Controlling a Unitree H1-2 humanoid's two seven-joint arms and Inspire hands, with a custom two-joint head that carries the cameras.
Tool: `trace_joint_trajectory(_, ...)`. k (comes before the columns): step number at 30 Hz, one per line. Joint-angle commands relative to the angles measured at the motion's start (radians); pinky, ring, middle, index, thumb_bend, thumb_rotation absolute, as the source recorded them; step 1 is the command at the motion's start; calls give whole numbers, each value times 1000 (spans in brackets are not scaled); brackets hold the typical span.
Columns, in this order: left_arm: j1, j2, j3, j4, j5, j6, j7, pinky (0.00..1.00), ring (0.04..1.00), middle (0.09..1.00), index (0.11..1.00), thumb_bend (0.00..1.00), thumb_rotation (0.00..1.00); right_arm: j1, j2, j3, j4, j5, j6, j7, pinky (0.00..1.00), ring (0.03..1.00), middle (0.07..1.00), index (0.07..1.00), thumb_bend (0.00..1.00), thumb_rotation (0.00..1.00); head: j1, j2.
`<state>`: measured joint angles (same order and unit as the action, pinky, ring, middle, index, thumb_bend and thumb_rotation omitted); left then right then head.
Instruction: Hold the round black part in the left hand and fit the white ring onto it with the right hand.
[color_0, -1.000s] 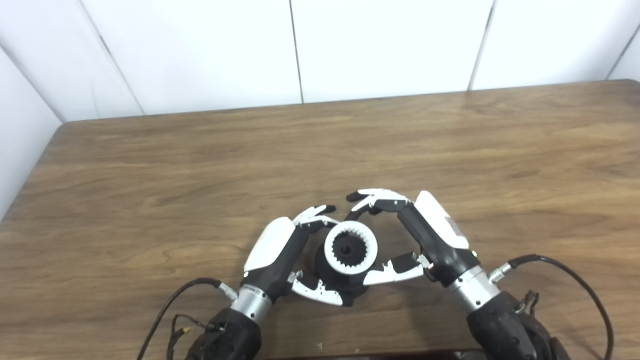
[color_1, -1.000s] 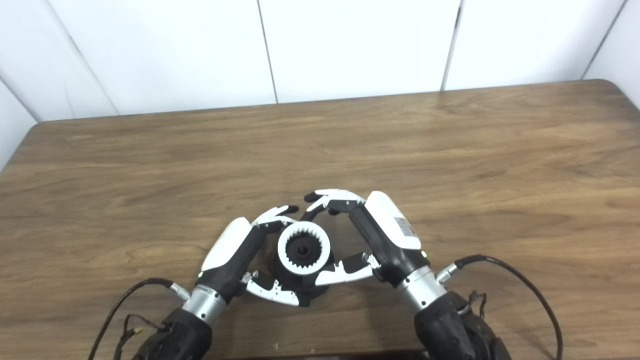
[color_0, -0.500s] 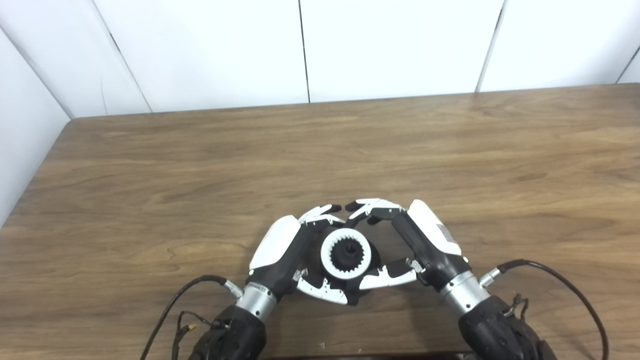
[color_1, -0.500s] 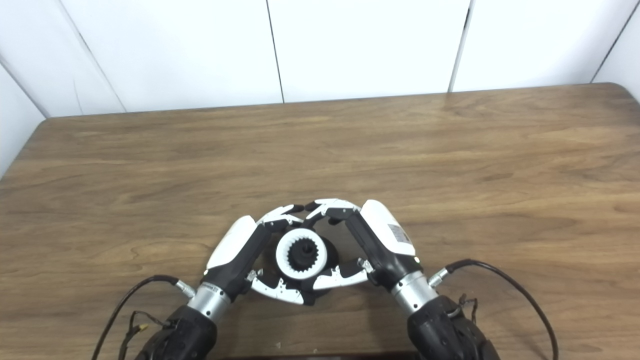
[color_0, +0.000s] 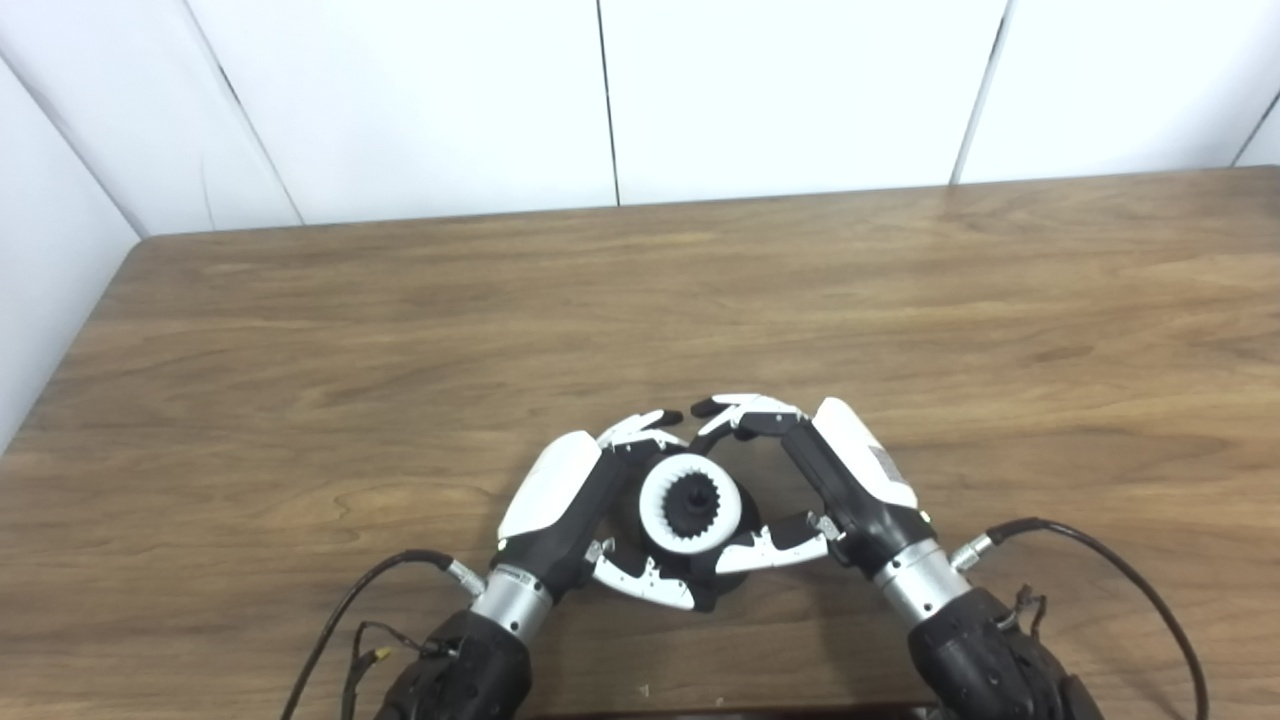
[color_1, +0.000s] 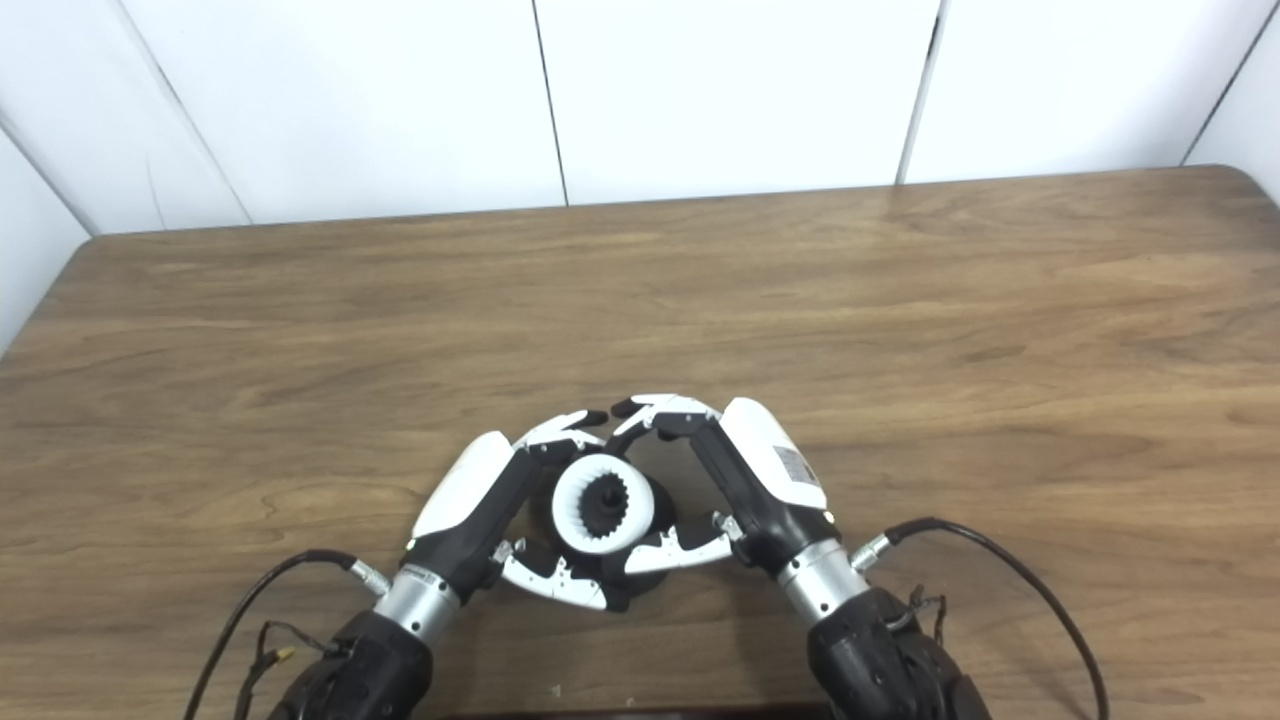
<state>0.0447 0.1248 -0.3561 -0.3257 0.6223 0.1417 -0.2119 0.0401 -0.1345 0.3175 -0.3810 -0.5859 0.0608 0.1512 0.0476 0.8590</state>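
Observation:
The round black part (color_0: 691, 504) is at the table's near middle, and my left hand (color_0: 572, 492) is shut on it from the left, thumb under its near edge. The white ring (color_0: 653, 506) is held off-centre over the part's toothed black hub. My right hand (color_0: 845, 472) comes in from the right and is shut on the ring: its thumb lies against the near right rim and its fingers (color_0: 745, 412) arch over the far side. The two hands' fingertips almost meet behind the ring. The lower body of the black part is partly hidden by the thumbs.
The wooden table (color_0: 400, 330) stretches away to a white panelled wall. A black cable (color_0: 365, 595) loops from my left wrist and another cable (color_0: 1105, 548) from my right wrist, both lying on the table near its front edge.
The camera shifted after the oldest frames. The ring is still held over the toothed hub, which shows through its middle. Both hands drew closer together; little has moved in the last half second.

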Motion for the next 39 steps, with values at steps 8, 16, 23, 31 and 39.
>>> trace_joint_trajectory(8,-15,11,9,-35,-22,3,-27,795,935,907,575,928,191,-21,2,-27,-38,-16,-6,-15,711,808,776,482,518,142,-10,8)
trace_joint_trajectory(16,-16,11,14,-41,-23,10,-35,794,935,910,576,927,190,-7,1,-38,-34,-27,7,-14,720,807,774,482,519,142,-11,13)
trace_joint_trajectory(23,-19,15,19,-44,-25,11,-40,789,935,910,574,928,180,6,2,-40,7,-37,19,-12,741,813,780,482,519,140,-14,19)
trace_joint_trajectory(31,-21,16,21,-51,-26,18,-48,789,934,910,574,929,186,0,-5,-33,12,-66,46,4,728,810,785,483,518,142,-16,24)
trace_joint_trajectory(39,-22,17,24,-53,-30,18,-51,788,932,909,572,929,187,-13,-25,-17,-22,-97,102,75,724,836,851,664,759,331,-18,26)
